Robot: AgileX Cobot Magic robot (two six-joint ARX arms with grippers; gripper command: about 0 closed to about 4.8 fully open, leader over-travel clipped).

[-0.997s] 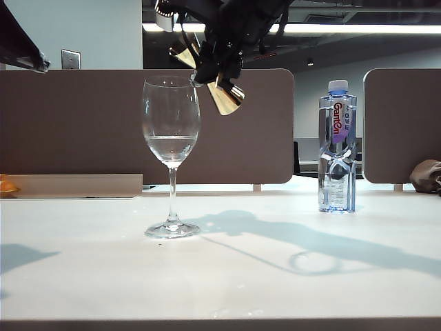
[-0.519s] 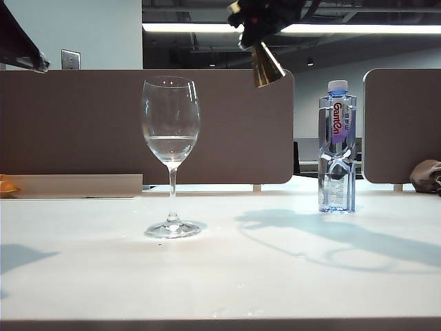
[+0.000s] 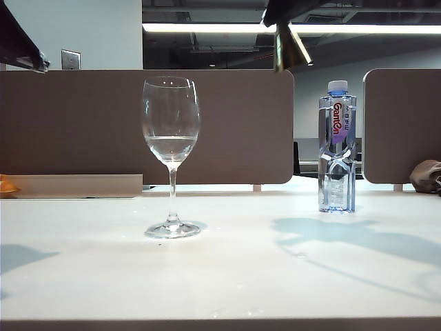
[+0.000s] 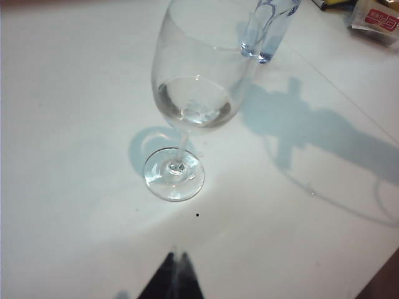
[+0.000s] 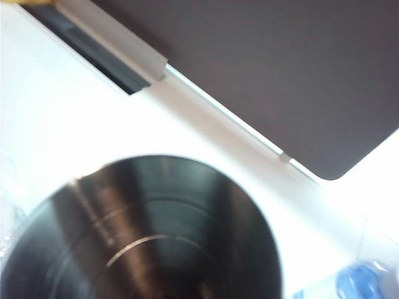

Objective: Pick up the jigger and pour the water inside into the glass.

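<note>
A tall clear stemmed wine glass (image 3: 171,155) stands upright on the table, holding a little clear water (image 3: 171,147) low in its bowl. A shiny gold metal jigger (image 3: 289,49) hangs high at its two o'clock, well apart.

The shiny gold metal jigger (image 3: 288,49) is cut off by the exterior view's upper edge, as is the right gripper. In the right wrist view its dark cup mouth (image 5: 149,237) runs off frame, seemingly blurred.

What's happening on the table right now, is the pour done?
Looks done. The wine glass stands on the white table with water in its bowl. The right gripper holds the gold jigger high up between glass and water bottle. The left gripper hovers well above the table, away from the glass foot.
</note>
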